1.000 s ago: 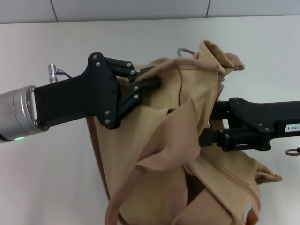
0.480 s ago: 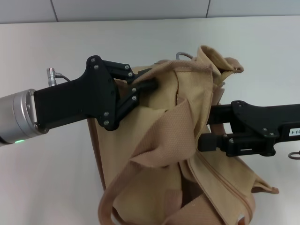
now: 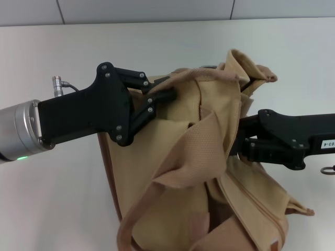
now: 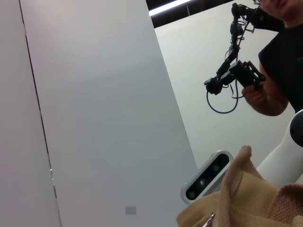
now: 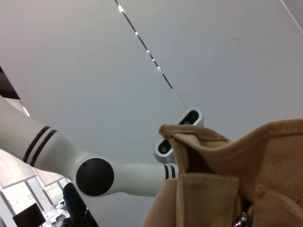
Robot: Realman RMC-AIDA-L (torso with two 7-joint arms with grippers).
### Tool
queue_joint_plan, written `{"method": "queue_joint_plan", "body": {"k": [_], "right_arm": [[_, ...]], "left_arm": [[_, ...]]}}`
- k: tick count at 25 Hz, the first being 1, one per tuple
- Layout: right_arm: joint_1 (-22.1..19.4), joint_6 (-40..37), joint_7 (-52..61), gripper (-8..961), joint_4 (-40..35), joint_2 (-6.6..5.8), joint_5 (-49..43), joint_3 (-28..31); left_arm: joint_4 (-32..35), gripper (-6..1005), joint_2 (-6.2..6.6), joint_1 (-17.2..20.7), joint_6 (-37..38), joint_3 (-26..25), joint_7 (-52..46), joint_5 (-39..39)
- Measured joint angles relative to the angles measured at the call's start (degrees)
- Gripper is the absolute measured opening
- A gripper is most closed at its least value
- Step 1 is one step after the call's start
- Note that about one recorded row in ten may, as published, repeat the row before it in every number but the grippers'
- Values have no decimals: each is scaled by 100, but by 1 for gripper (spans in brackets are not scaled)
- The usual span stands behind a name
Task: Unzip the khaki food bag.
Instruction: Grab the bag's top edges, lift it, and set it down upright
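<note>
The left claw (image 3: pixel 166 93) reaches in over the white desk (image 3: pixel 52 198) and pinches a fold of cloth at the top edge of the khaki food bag (image 3: pixel 209 172), its two black fingers drawn narrow on the tan canvas. The bag hangs crumpled between the two arms, its upper rim bunched into a peak just beyond and to the right of the left claw. A wide webbing handle (image 3: pixel 193 157) droops below that claw and loops down toward the bottom edge of the head view. The right claw (image 3: pixel 238 149) comes in from the opposite side and is buried in the bag's folds at mid-height; its fingers are partly open and closing, while cloth covers the tips. Below the right claw a stitched seam runs diagonally down the bag's side panel. A small metal ring (image 3: pixel 327 169) shows past the right arm, away from the bag. In the left wrist view a corner of tan canvas (image 4: pixel 246 198) rises in front of the robot's head camera (image 4: pixel 208 176); the right wrist view shows the bag's folded rim (image 5: pixel 203 137) and a silver zipper pull (image 5: pixel 242 220) hanging below it.
</note>
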Motion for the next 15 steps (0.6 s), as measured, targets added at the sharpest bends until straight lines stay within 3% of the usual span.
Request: {"method": "queue_joint_plan", "body": {"k": [13,15], "right_arm": [[-29,96,-155,149,6,21,-4,-11],[-28,99,-161,80,6,23,-5,-6]], "left_arm": [[-3,70,-2,-29,36,0,8,0],[-3,70,-3,-31,36,0,8,0]]}}
